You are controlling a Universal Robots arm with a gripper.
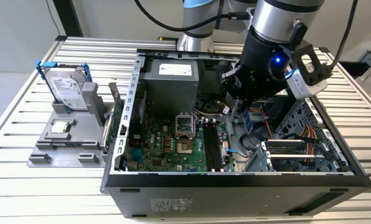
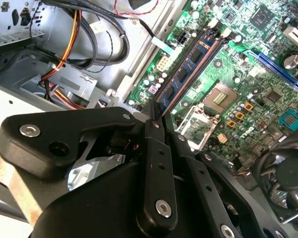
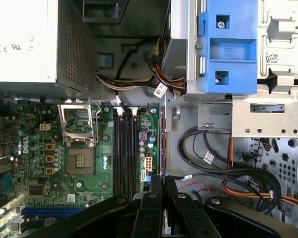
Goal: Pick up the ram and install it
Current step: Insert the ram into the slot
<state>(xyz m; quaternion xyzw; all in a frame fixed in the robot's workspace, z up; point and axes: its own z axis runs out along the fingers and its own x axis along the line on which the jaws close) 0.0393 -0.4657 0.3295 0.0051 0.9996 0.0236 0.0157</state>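
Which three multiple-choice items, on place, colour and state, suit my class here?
1. Where does the hard drive stand? A in the grey stand outside the computer case; B inside the case; C under the case.
2. What colour is its frame? A red; B blue; C yellow.
3. What state is the tool in? A open, empty; B shut on a cable; C shut on the ram.
Key: 1 A, on the exterior view's left of the case; 2 B, blue rails edge it; 3 C, the stick's end is clamped in both wrist views.
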